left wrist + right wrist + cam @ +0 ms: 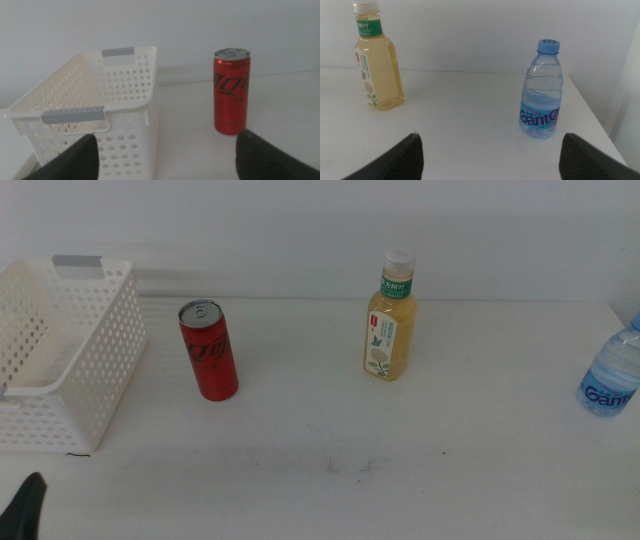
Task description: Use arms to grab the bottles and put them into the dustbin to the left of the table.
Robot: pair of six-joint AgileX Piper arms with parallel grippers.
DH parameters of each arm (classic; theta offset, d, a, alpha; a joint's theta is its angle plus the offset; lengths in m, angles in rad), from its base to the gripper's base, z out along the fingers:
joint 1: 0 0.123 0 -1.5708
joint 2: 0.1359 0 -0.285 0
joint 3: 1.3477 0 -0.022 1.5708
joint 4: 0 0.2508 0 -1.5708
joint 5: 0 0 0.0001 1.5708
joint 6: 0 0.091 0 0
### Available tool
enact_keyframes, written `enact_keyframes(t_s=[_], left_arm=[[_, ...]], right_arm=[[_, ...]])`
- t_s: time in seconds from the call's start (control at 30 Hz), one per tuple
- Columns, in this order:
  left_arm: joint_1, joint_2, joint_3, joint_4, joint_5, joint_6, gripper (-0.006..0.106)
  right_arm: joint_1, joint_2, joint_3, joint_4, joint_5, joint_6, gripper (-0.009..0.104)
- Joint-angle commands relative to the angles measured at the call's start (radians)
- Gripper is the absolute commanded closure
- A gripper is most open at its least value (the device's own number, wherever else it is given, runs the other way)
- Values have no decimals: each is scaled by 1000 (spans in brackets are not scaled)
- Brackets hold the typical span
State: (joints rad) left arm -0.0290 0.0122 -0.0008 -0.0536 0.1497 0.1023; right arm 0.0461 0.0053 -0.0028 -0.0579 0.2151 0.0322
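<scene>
With my left gripper (165, 155) and right gripper (490, 155) both spread wide and empty, nothing is binned; next I approach the red can (231, 91).

I am seeing the slim red metal can (231, 92) showing a glossy skin and bare silvery lid. The white perforated plastic basket (127, 95) is looking smooth and matt. The clear plastic water bottle (540, 90) is gleaming, and the flat white surface (400, 450) is looking matt, faintly scuffed.

Dark, matte, wedge-shaped end effector (165, 155) tips
</scene>
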Motion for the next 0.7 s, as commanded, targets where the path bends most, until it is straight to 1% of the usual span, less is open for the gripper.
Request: enact_keyframes(t_s=[0.0, 0.07, 0.2, 0.3, 0.37, 0.5, 0.67], left_arm=[[-18, 69, 1, -8, -50, 0, 7], [-70, 248, 1, -10, -158, 0, 7], [-193, 674, 1, -10, -497, -37, 7], [-258, 924, 1, -10, -750, -51, 7], [-275, 1060, 1, -10, -906, -58, 7], [-277, 1280, 1, -10, -1164, -79, 7], [-277, 1420, 1, -5, -1345, -81, 7]], right_arm=[[-7, -5, 3, -11, -13, -4, 7], [-7, -5, 3, -11, -13, -4, 7], [-7, -5, 3, -11, -13, -4, 7], [-7, -5, 3, -11, -13, -4, 7], [-7, -5, 3, -11, -13, -4, 7], [-7, -5, 3, -11, -13, -4, 7], [-7, -5, 3, -11, -13, -4, 7]])
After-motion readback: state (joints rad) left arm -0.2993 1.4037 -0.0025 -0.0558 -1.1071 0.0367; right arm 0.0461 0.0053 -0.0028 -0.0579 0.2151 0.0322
